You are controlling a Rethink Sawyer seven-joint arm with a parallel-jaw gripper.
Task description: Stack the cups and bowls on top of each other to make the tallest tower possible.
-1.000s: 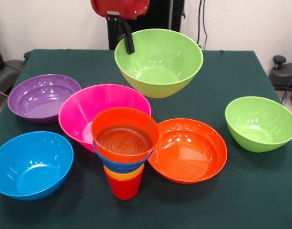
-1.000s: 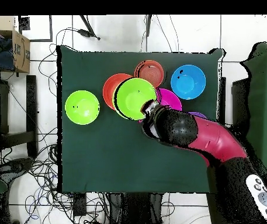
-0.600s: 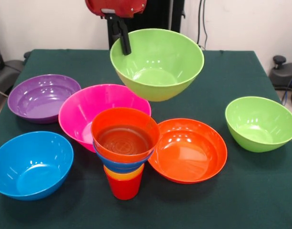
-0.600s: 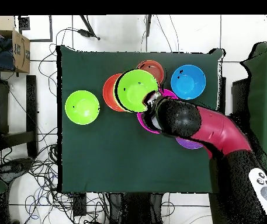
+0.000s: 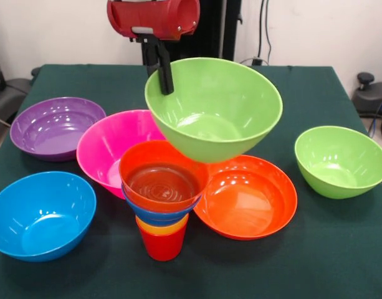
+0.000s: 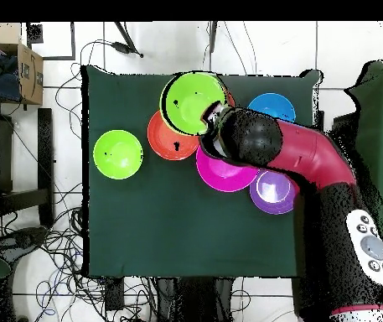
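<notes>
Above the tower (image 5: 162, 199), tool (image 5: 163, 76) grips lime green bowl (image 5: 215, 109).

From above I see my red and black arm (image 6: 312, 168) reaching across the green counter (image 6: 186, 226), over a round pink plastic bowl (image 6: 219, 172). A lime green plastic bowl (image 6: 193, 101) sits at its end, overlapping a flat orange-red bowl (image 6: 165, 138).

The desk (image 5: 315, 261) is covered with dark green cloth. Resting directly on it: a purple bowl (image 5: 53, 128), a pink bowl (image 5: 109, 149), a light blue bowl (image 5: 40, 215), a large orange-red bowl (image 5: 250, 199), and one lime green bowl (image 5: 341, 161). The tower (image 5: 162, 193) stands on its red cup (image 5: 161, 246), touching the large orange-red bowl in the front view.
</notes>
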